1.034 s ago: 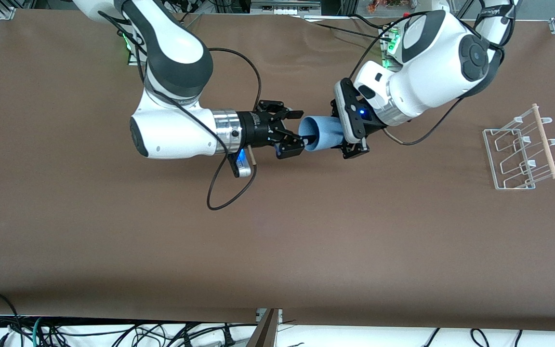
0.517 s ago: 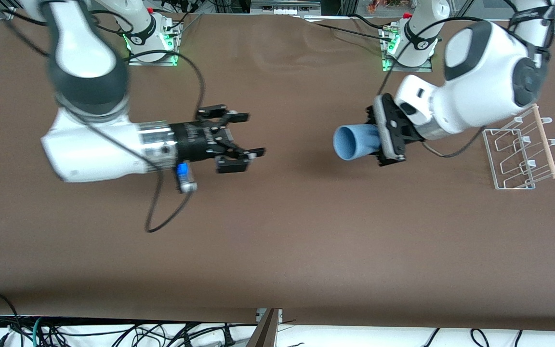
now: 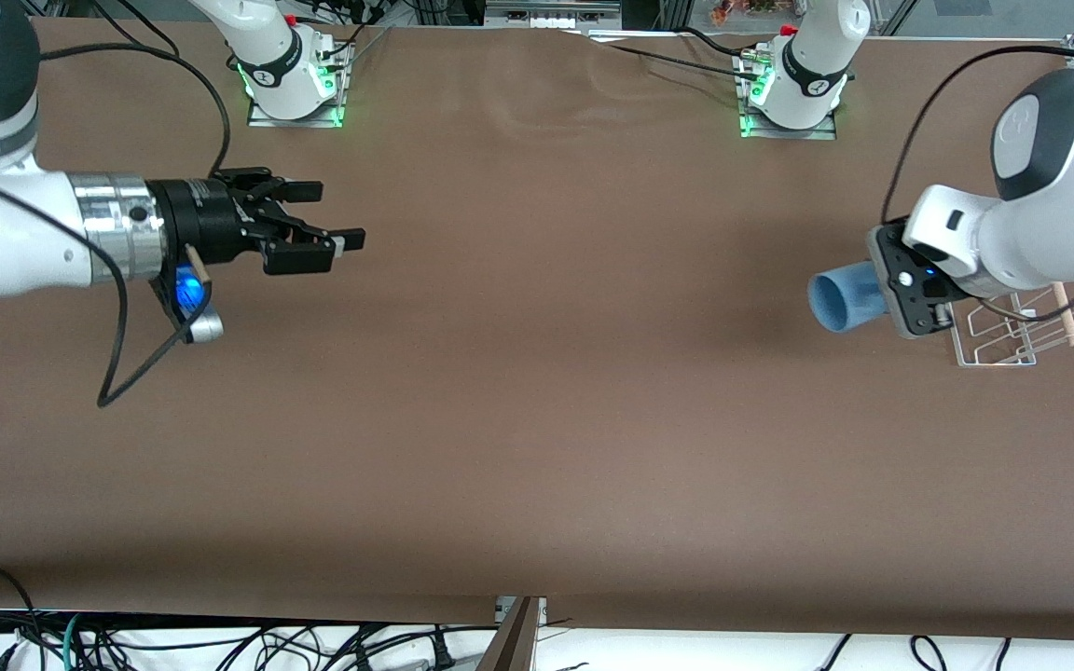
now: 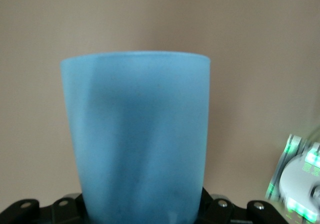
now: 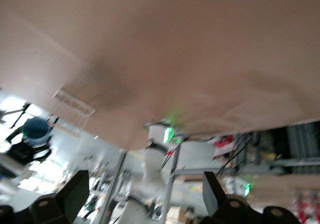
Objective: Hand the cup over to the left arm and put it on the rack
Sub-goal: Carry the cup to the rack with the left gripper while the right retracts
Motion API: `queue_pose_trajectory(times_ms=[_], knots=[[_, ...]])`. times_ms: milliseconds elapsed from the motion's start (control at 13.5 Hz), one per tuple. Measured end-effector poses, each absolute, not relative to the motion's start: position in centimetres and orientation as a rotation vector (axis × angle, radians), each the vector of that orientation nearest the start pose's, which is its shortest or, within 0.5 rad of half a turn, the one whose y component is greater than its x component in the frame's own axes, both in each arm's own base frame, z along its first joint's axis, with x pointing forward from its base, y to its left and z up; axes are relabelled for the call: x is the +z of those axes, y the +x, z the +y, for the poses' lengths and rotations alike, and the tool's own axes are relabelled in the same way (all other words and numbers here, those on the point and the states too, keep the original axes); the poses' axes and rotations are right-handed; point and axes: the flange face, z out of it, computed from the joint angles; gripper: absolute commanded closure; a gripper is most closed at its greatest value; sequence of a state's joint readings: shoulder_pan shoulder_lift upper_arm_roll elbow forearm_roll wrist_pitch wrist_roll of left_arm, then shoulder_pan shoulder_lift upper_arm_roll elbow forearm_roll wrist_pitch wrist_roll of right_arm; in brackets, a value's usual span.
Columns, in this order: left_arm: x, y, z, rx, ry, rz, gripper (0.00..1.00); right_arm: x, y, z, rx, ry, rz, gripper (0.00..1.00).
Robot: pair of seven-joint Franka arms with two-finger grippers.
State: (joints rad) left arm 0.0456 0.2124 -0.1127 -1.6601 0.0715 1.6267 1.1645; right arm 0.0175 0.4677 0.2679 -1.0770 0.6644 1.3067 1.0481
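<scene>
My left gripper [image 3: 873, 294] is shut on the light-blue cup [image 3: 843, 296] by its base and holds it on its side in the air, mouth toward the right arm's end, next to the white wire rack [image 3: 1012, 340]. The arm hides most of the rack; its wooden rod [image 3: 1065, 315] shows. In the left wrist view the cup [image 4: 142, 139] fills the middle. My right gripper [image 3: 332, 235] is open and empty over the table at the right arm's end. In the right wrist view its fingers [image 5: 75, 194] stand wide apart, and the cup [image 5: 36, 128] and rack [image 5: 72, 104] show far off.
The brown table cover [image 3: 537, 391] is bare across the middle. The two arm bases [image 3: 290, 70] stand along the edge farthest from the front camera, with green lights. Black cables hang from both wrists.
My right gripper has let go of the cup and drawn back toward the right arm's end. My left gripper has carried the cup away to beside the rack.
</scene>
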Motion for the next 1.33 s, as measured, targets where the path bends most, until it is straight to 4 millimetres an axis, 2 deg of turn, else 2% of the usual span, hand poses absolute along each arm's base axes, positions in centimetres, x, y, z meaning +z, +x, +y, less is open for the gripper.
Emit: queue_pose_trajectory(times_ms=[222, 369, 517, 665, 813, 961, 1182, 1330], knots=[[43.0, 59.7, 2.5, 0.700, -2.379, 1.748, 1.00, 57.8, 61.1, 19.8, 0.681, -2.632, 0.711, 0.00], [40.8, 59.7, 5.6, 0.857, -2.250, 1.661, 1.00, 58.3, 60.4, 18.8, 0.586, -2.750, 0.610, 0.00], [39.9, 60.0, 8.2, 0.932, -2.143, 1.587, 1.00, 59.6, 59.3, 18.0, 0.499, -2.841, 0.483, 0.00], [40.2, 60.4, 9.9, 0.963, -2.044, 1.545, 1.00, 60.5, 58.1, 16.9, 0.428, -2.933, 0.351, 0.00], [41.0, 60.9, 11.2, 0.999, -1.907, 1.505, 1.00, 60.5, 57.5, 15.3, 0.378, -3.016, 0.198, 0.00], [41.0, 61.0, 11.7, 1.042, -1.784, 1.489, 1.00, 59.7, 57.7, 12.8, 0.334, -3.051, 0.075, 0.00], [39.0, 60.3, 11.4, 1.125, -1.624, 1.506, 1.00, 58.5, 57.2, 7.4, 0.281, -3.063, -0.044, 0.00], [37.8, 60.0, 11.2, 1.163, -1.492, 1.516, 1.00, 59.0, 56.3, 4.6, 0.266, -3.065, -0.047, 0.00]])
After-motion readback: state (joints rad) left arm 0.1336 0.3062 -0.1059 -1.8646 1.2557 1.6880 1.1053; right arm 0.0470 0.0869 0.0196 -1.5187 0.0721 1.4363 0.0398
